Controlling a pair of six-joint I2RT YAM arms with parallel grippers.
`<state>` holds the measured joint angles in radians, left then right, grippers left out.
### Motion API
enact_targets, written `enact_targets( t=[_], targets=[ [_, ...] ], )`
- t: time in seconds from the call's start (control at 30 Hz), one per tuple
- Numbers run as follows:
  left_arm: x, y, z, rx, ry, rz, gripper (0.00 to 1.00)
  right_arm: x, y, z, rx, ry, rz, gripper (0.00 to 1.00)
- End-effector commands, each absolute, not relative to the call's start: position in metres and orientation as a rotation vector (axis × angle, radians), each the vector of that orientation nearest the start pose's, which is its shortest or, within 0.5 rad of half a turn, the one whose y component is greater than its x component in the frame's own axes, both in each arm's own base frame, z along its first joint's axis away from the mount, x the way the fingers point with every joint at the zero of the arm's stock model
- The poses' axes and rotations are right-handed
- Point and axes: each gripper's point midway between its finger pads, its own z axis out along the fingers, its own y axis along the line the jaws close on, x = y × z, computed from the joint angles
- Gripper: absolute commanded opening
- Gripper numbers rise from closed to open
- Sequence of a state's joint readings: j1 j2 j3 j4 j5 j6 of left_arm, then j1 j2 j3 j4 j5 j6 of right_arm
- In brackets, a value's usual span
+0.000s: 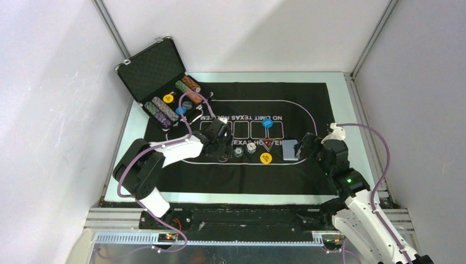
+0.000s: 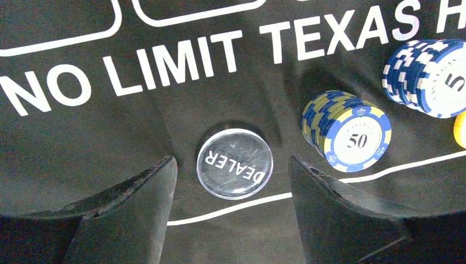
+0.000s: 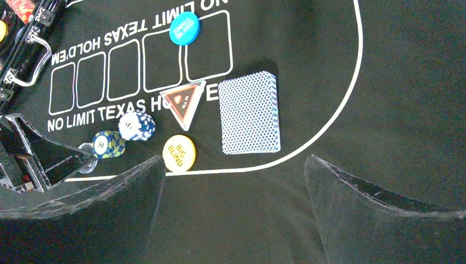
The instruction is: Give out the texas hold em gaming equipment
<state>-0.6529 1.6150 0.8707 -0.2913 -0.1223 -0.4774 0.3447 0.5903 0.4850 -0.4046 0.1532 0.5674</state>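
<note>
While the left gripper [image 2: 232,159] hangs low over the black mat [image 2: 82,154], its jaws stand apart and hold nothing. The DEALER button [image 2: 234,165] lies flat between them with a gap on either side. It sits in the lower middle of the left wrist view, just above the white oval line [image 2: 220,212] and below the "NO LIMIT TEXAS" lettering. Near it to the right, but apart, leans a stack of yellow-and-blue 50 chips [image 2: 346,132]. A blue-and-white chip stack [image 2: 428,71] sits in the upper right corner.

The step in hand seems to concern this button, though I cannot tell whether it is being taken or left. If taken, the fingers should sink to the mat so the pads meet the thin rim. They should then close evenly, or the disc may skid toward the 50 chips. If left, a straight rise keeps the right-hand finger off that stack.

The right gripper [image 3: 233,162] is wide and empty over bare mat at the bottom of its view. Above it lie the blue-backed deck [image 3: 250,113], the triangle marker [image 3: 184,102], the yellow BIG BLIND disc [image 3: 178,153] and, at the top, a blue disc [image 3: 184,27].
</note>
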Motion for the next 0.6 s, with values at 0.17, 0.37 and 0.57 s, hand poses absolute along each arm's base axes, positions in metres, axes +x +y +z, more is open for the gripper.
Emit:
enact_targets(
  t=[0.17,0.37,0.57],
  targets=[
    [0.28,-0.215,0.017,0.275,2.613,-0.146,0.73,0.244,0.082,0.146,0.313,2.044,0.404,1.0],
    [0.272,-0.211,0.012,0.301,2.634,-0.102,0.63,0.244,0.08,0.147,0.32,2.039,0.401,1.0],
    [0.268,-0.215,0.01,0.322,2.637,-0.097,0.49,0.243,0.08,0.148,0.32,2.037,0.404,1.0]
  ],
)
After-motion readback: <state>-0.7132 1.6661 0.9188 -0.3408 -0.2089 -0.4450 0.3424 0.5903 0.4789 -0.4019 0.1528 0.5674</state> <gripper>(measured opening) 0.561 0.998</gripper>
